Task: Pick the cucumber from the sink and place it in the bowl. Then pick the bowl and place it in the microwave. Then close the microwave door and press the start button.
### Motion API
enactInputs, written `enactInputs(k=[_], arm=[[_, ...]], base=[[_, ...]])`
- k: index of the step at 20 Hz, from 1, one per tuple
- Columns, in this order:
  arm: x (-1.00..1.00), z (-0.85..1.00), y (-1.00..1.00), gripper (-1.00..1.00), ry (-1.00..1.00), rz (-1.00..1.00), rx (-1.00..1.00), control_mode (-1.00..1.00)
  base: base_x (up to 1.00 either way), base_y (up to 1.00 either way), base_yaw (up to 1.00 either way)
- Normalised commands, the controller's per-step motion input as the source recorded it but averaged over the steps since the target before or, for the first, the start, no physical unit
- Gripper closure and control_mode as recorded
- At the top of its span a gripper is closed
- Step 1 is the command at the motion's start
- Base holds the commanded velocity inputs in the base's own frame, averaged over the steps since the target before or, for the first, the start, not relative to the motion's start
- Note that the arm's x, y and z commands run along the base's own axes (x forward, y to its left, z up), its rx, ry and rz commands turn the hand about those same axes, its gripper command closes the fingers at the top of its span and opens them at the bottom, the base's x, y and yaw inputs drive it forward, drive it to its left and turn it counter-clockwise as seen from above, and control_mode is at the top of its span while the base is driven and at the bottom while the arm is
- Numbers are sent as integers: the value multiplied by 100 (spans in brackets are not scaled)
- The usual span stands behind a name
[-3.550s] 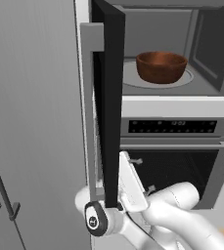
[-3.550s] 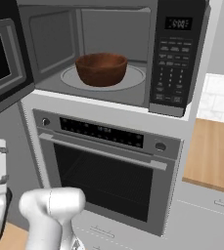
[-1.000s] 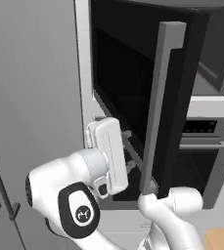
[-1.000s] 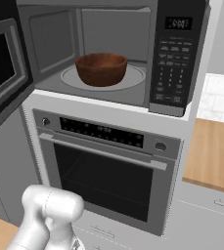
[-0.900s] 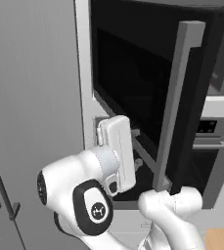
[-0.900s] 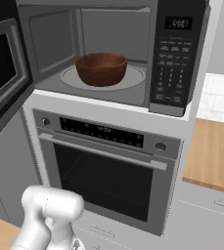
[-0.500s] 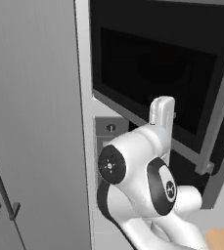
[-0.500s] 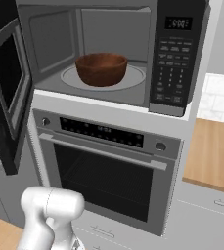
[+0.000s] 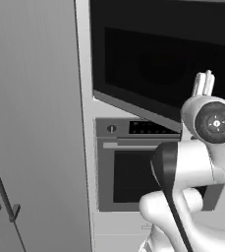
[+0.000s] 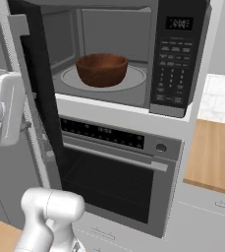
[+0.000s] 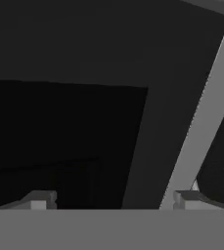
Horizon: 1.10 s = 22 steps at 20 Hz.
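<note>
left base view: the microwave door [image 9: 168, 64] covers most of the upper frame, its dark window facing the camera, partly swung. the white arm [image 9: 202, 162] rises at the lower right, in front of the oven [image 9: 128, 167].

right base view: the bowl [image 10: 102, 69] sits on the turntable [image 10: 133, 78] at the centre of the microwave [image 10: 133, 54] cavity. the door stands edge-on at the left, with the hand just beside its outer face. the button panel [image 10: 175, 54] is on the right.

hand view: the gripper [image 11: 114, 200] faces the door; jaws wide, holding nothing.
</note>
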Motion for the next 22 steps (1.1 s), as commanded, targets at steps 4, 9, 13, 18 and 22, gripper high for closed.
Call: enactInputs(k=[4, 9, 13, 18, 22], arm=[[57, 3, -42, -100, 0, 34, 18, -100], [72, 0, -13, -100, 0, 25, 12, -100], [72, 0, 0, -100, 0, 20, 9, -100], [67, 0, 0, -100, 0, 17, 10, -100], [57, 0, 0, -100, 0, 14, 9, -100]], base=[[0, 0, 0], [0, 0, 0], [0, 0, 0], [0, 0, 0], [0, 0, 0]])
